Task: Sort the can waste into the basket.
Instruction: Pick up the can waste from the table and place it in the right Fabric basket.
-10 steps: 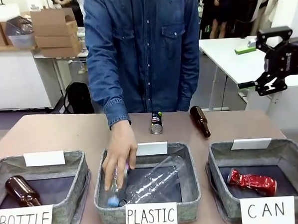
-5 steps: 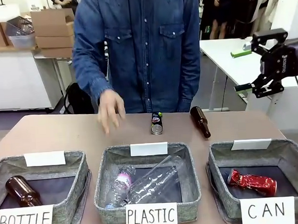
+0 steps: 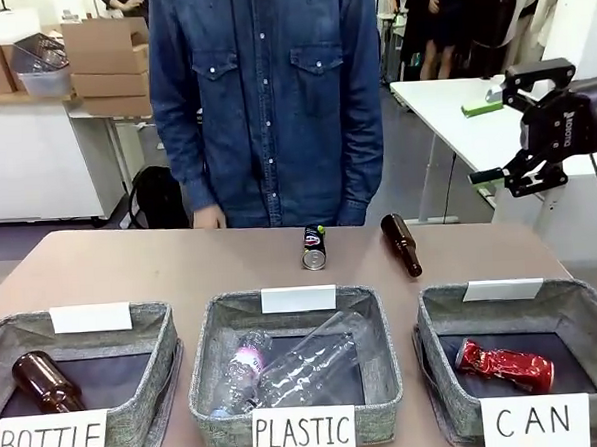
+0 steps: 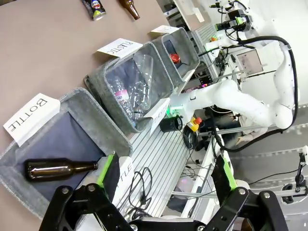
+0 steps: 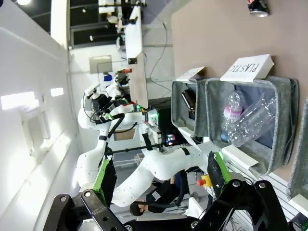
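Person's hand [image 3: 208,218] has pulled back from the baskets. The red can [image 3: 504,363] lies in the CAN basket [image 3: 583,309] and the black can [image 3: 314,247] waits on the surface [image 3: 131,272]. Left end effector [image 4: 166,166] and right end effector [image 3: 494,125] are spread, empty.

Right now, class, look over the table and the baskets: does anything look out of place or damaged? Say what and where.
On the table, a black can and a brown bottle lie loose at the far side, unsorted. The red can in the CAN basket looks crumpled.
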Robot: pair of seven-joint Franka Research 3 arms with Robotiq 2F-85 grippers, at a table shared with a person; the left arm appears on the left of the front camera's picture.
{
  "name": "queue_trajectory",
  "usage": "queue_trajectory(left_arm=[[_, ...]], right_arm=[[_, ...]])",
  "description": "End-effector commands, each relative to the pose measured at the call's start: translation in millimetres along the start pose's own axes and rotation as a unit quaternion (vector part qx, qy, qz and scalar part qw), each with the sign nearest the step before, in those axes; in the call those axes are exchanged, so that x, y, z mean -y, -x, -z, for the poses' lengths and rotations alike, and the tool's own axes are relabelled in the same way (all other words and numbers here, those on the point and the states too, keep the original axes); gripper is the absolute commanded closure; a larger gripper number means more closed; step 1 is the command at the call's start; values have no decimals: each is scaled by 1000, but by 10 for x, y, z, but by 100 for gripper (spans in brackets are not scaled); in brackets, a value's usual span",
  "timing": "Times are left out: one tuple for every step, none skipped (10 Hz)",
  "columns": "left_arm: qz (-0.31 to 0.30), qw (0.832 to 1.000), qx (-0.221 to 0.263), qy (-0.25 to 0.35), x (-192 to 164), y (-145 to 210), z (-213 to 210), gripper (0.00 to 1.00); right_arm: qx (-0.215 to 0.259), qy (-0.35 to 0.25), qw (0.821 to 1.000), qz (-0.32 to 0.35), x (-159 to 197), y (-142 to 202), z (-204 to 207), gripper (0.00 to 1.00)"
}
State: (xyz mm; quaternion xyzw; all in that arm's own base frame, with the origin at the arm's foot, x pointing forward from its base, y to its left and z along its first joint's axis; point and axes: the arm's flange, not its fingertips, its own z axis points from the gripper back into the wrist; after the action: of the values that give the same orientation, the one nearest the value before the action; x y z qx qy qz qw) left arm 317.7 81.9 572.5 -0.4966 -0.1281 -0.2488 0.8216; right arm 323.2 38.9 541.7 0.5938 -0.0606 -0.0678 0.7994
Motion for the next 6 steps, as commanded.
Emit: queue_trajectory(left_arm=[[9, 1000, -5, 2, -7, 38, -29, 0], [9, 1000, -5, 2, -7, 38, -29, 0], [9, 1000, -5, 2, -7, 38, -29, 0], [9, 1000, -5, 2, -7, 38, -29, 0], [9, 1000, -5, 2, -7, 38, -29, 0], [9, 1000, -5, 2, -7, 38, -29, 0]], right_arm=[[0, 0, 1000, -3, -9, 2, 12, 0], [0, 0, 1000, -3, -9, 2, 12, 0], [0, 0, 1000, 0, 0, 0, 0, 0], [2, 227, 973, 48, -71, -270, 439, 0], [34, 410, 910, 52, -120, -536, 889, 0], [20, 470, 882, 25, -143, -674, 1172, 0]])
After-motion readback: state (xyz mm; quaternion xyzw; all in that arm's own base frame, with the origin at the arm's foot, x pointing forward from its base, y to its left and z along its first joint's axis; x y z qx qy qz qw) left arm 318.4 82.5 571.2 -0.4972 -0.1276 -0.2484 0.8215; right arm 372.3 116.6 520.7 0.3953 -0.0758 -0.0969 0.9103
